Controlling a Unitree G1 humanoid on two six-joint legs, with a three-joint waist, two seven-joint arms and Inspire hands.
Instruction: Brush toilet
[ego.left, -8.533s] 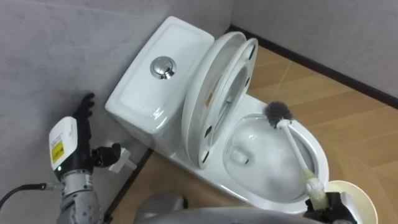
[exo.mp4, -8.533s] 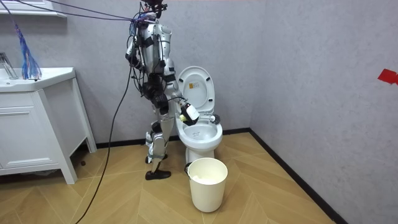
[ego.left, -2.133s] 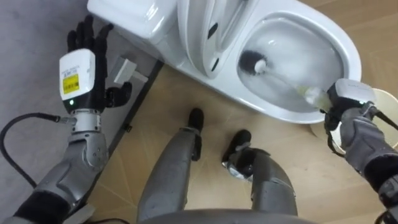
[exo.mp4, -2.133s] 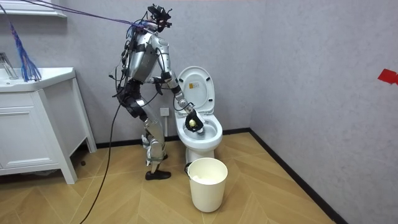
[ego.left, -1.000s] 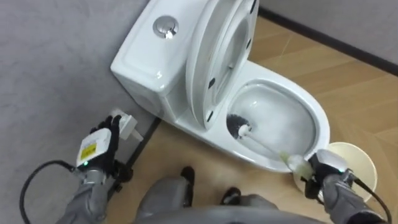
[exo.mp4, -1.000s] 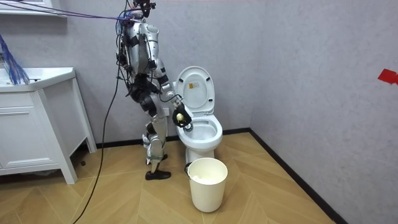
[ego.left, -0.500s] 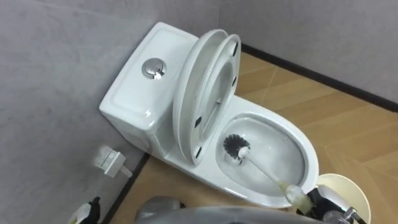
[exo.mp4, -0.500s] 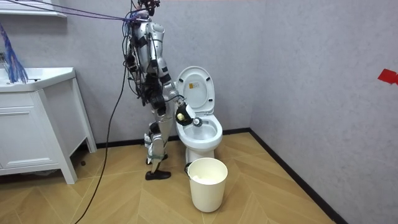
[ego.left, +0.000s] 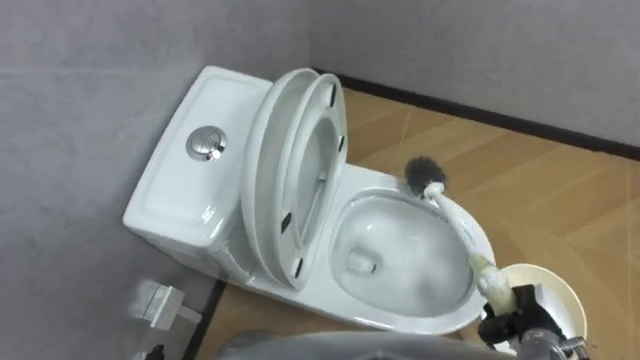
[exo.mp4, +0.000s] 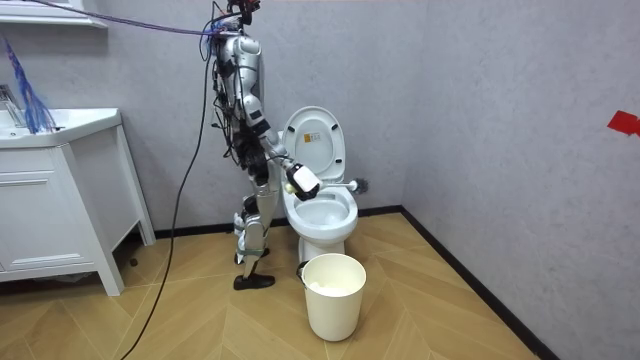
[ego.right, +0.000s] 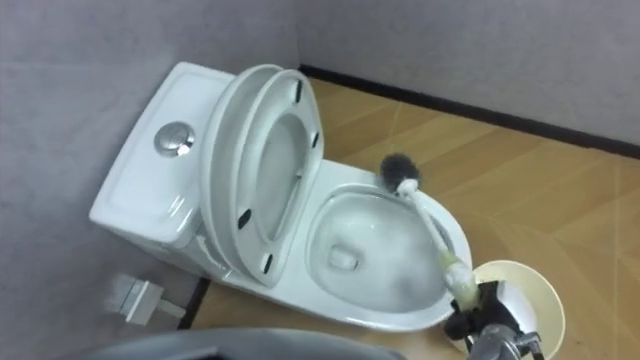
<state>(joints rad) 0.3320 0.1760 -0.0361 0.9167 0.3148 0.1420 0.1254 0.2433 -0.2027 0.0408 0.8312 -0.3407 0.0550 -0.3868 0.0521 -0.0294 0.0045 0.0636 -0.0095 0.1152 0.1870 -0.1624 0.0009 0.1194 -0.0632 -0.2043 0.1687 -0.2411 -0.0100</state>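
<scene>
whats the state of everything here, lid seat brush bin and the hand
toilet lid: raised
toilet seat: raised, against the lid
toilet brush: held, head above the far rim of the bowl
right hand: shut on the brush handle
bin: upright, open top, on the floor beside the toilet

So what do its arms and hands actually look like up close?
The right hand is black, with a silvery metal wrist behind it; in the room view a white tag sits on its back. The right arm is silver-grey with dark joints, and dark cables hang by the torso. A dark tip of the left hand shows at the lower left.
</scene>
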